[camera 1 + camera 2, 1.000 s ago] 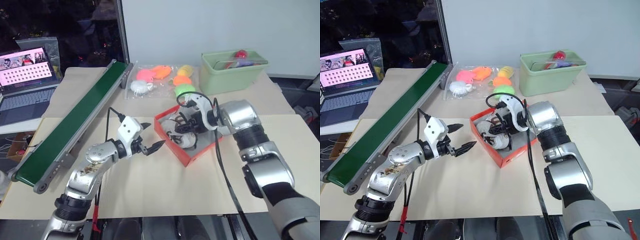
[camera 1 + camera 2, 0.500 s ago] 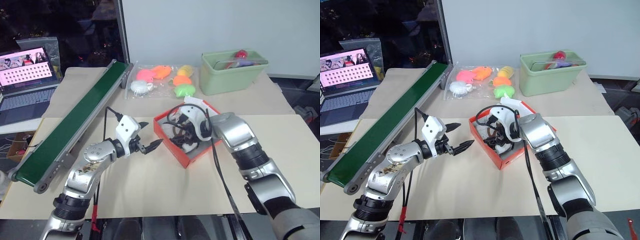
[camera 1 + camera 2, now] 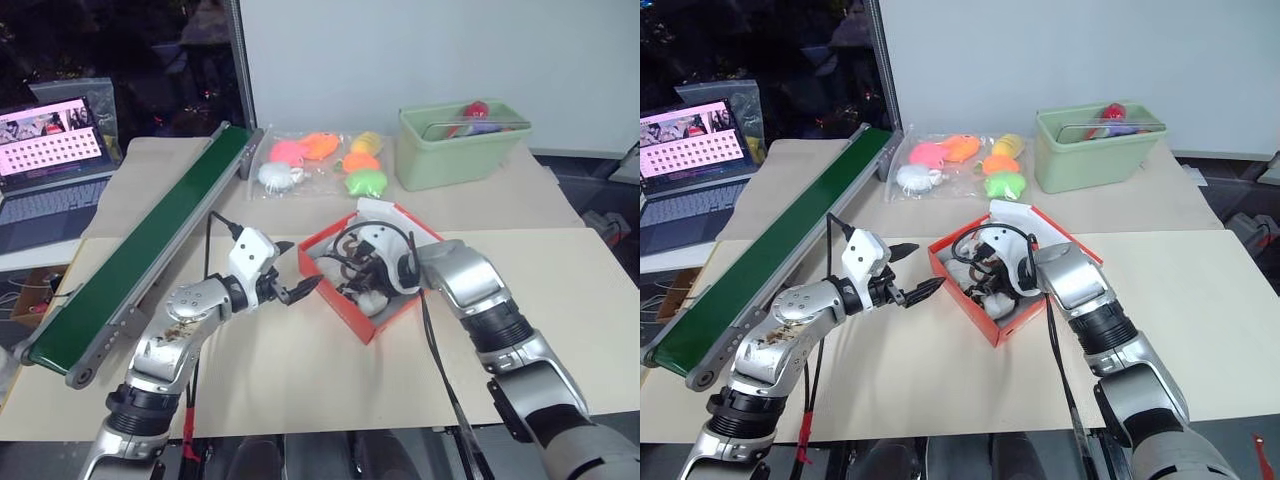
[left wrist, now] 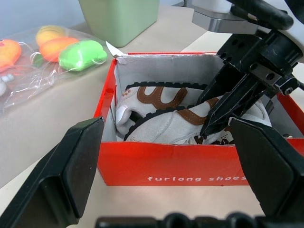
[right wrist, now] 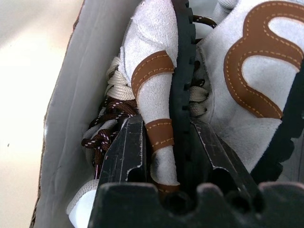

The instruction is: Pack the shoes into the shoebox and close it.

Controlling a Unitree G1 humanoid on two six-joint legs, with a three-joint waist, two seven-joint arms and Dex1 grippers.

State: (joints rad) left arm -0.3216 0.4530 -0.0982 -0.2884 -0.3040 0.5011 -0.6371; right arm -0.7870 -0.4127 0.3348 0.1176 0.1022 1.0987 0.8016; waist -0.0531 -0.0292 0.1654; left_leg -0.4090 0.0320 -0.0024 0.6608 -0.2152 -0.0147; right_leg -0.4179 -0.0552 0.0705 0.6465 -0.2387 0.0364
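Centre frame, shoebox holds both shoes. Right claw pinches one shoe's middle; left claw gapes empty. Shoes look light, soft; stiff sole rim grips best.

White lowercase lettering reading "furlong shoes" is running along the outer side wall of the small red-orange cardboard shoebox, low in the middle of the left wrist view. The open grey laptop at the upper left of the head views is showing a pink screen whose rows of marks are staying too small to read.
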